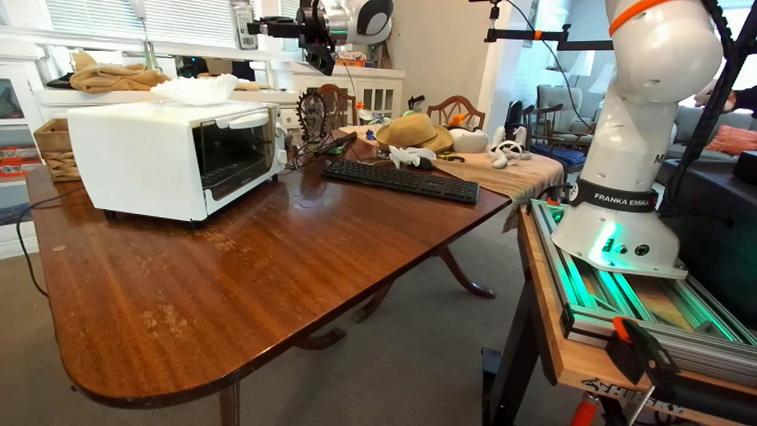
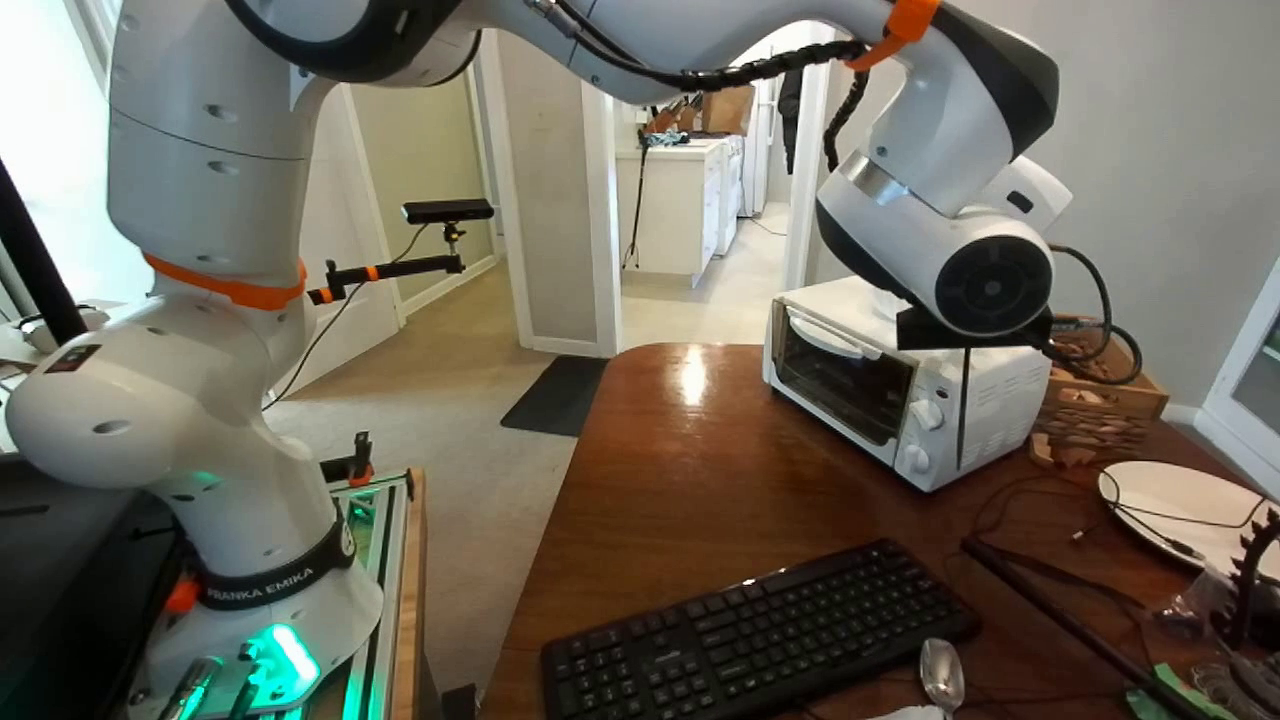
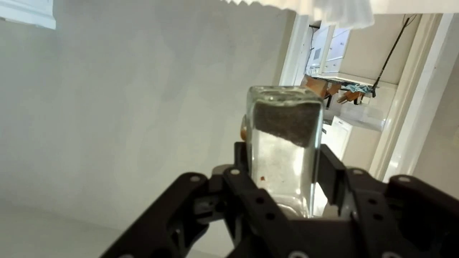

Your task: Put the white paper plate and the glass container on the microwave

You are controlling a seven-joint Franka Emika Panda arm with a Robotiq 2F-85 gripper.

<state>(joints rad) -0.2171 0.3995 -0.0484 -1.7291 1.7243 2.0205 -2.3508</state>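
The white microwave [image 1: 136, 160] stands on the wooden table and also shows in an exterior view [image 2: 1000, 400]. The white paper plate [image 1: 198, 90], with a fluted rim, lies on its top. A strip of the plate's fluted edge [image 3: 340, 12] shows at the top of the wrist view. My gripper [image 1: 255, 28] is shut on the clear glass container [image 1: 243, 25], in the air above and beyond the microwave. In the wrist view the container [image 3: 279, 172] sits between both fingers [image 3: 283, 157], and something dark brown shows in or through it. In an exterior view the arm hides the fingers and container.
A black keyboard [image 2: 760, 640] and a spoon [image 2: 942, 675] lie on the table [image 1: 236, 296]. A round white plate [image 2: 1180, 500] with cables lies beside the microwave. A woven wooden crate [image 2: 1110, 400] stands behind it. A dark spiky stand [image 1: 311, 115] rises near the microwave's far side.
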